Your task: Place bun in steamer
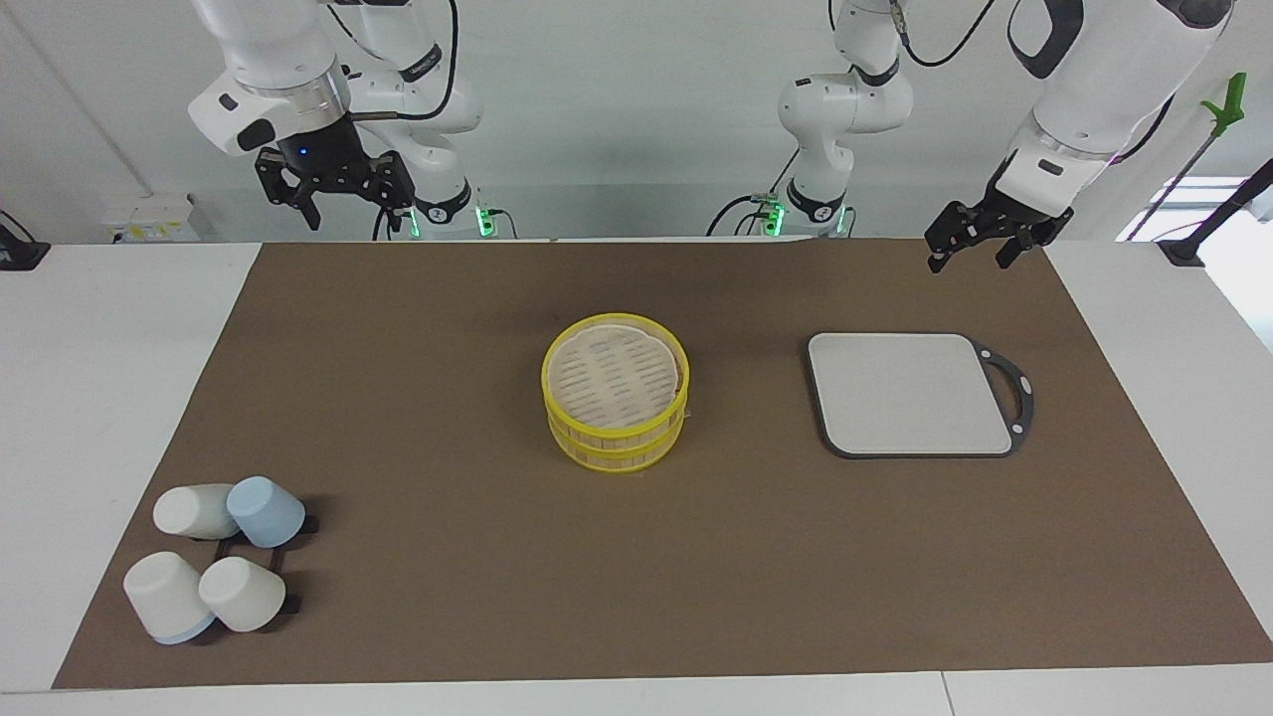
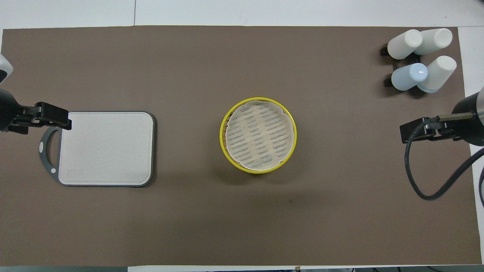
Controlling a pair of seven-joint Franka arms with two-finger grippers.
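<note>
1. The steamer (image 1: pixel 616 405) stands in the middle of the brown mat (image 1: pixel 477 557) on the counter (image 1: pixel 80 328): two stacked tan tiers with yellow rims, the upper one showing a pale woven top (image 2: pixel 258 135) that fills the ring.
2. The bun cannot be seen in either view; nothing lies on the steamer's top, and nothing small and cream-white shows on the mat around the steamer.
3. The grey square board (image 1: pixel 910 394) with a dark rim and handle loop lies flat beside the steamer, toward the left arm's end of the counter, well apart from it.
4. Four upturned cups (image 1: pixel 214 567), three white and one pale blue, sit on a dark rack farther from the robots than the steamer, toward the right arm's end of the counter.
5. The right gripper (image 1: pixel 336 204) hangs high in the air, over the mat, well apart from the steamer toward the right arm's end; its jaws stand wide apart and hold nothing.
6. The left gripper (image 1: pixel 980 244) hangs in the air over the mat just past the board's handle as reckoned from the steamer; its jaws are spread and carry nothing.
</note>
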